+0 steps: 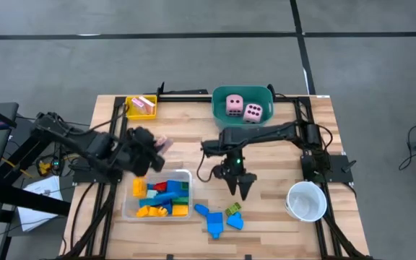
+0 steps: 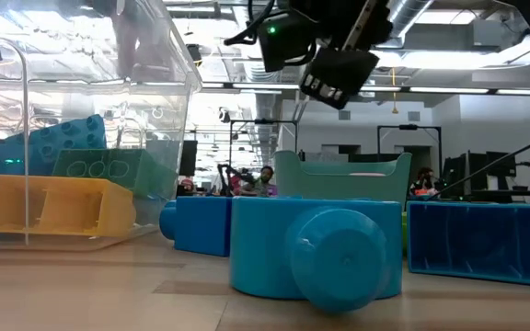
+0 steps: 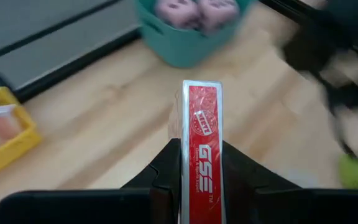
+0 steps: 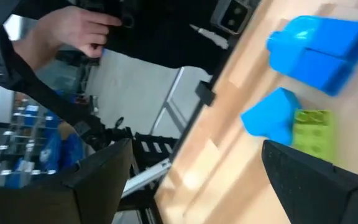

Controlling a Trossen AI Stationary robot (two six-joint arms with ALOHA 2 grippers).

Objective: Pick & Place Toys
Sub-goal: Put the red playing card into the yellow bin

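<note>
Loose blocks: three blue blocks [image 1: 209, 219] and a green block [image 1: 232, 210] lie on the desk [image 1: 266, 155] near its front edge, at 5 o'clock from the clear tray.
Clear tray: clear tray [image 1: 127, 208] at front left, holding blue, yellow-orange, red and green blocks [image 1: 161, 198].
White cup: white cup [image 1: 306, 200] stands at front right, well apart from the loose blocks.
Right gripper: right gripper [image 1: 241, 185] hangs just behind the loose blocks, jaws spread wide, nothing between them.
Left gripper: left gripper [image 3: 201, 171] sits above the desk at 12 o'clock from the clear tray, jaws clenched on a red-backed card [image 3: 202, 146] held on edge.
Yellow tray: yellow tray [image 1: 141, 107] at the back left corner, at 11 o'clock from the left gripper; two pink-white cards lie in it.
Teal tub: teal tub [image 1: 219, 108] at back centre, two pink dice [image 1: 243, 107] inside.
Step in hand: judged as carrying the held card to a container.
Next move: likely a reach to the yellow tray, then release over it.
Open room: bare desk between the left gripper and yellow tray; the tray stands hard by the desk's back and left edges.
</note>
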